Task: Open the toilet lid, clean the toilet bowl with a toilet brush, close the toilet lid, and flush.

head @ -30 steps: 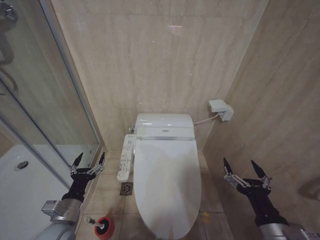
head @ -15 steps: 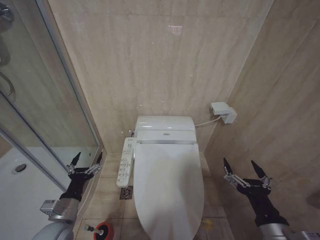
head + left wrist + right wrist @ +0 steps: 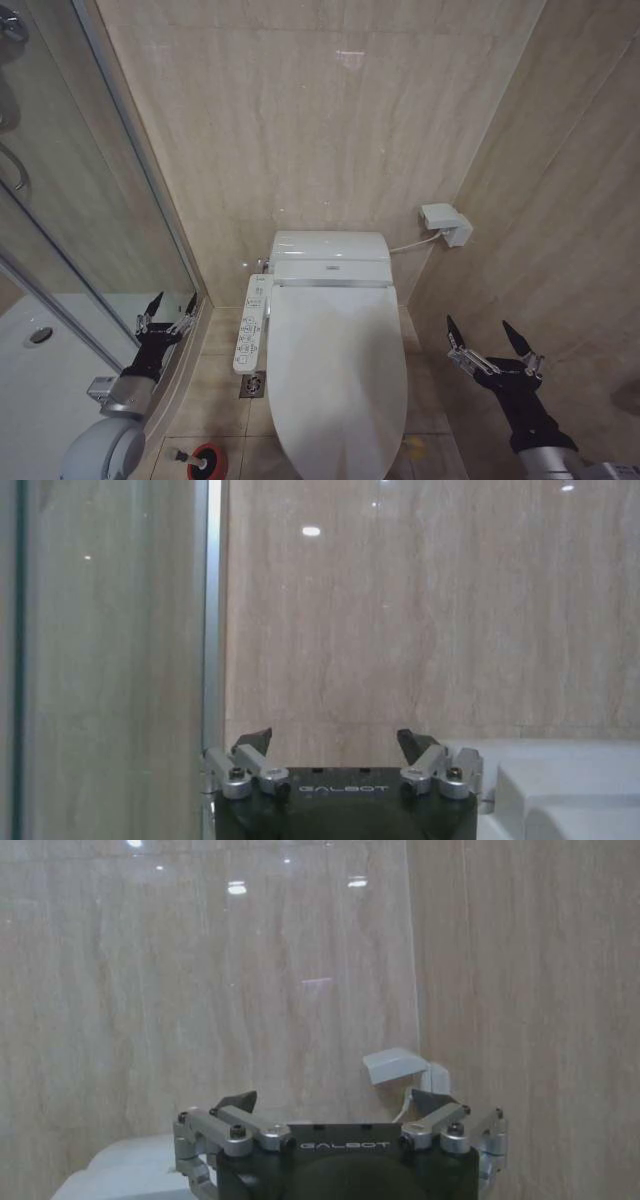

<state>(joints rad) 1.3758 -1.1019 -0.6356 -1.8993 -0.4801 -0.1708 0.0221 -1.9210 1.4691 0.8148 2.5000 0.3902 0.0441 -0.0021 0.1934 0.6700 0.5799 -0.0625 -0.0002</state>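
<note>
The toilet lid is a glossy white oval lying shut, so the toilet bowl under it is hidden. A white button panel runs along the toilet's left side. The toilet brush pokes its handle out of a red holder cup on the floor at the toilet's front left. My left gripper hangs open beside the shower glass, left of the panel; its fingers hold nothing. My right gripper stands open to the right of the lid, close to the side wall, also holding nothing.
A glass shower door with a metal frame stands at the left, with a white shower tray behind it. A floor drain lies beside the toilet. A white wall box with a cable hangs at the back right. Marble walls close in behind and on the right.
The camera shifted early on, sliding the whole picture down slightly. Since then my left gripper has moved a little farther forward along the shower door. The right arm has not moved.
</note>
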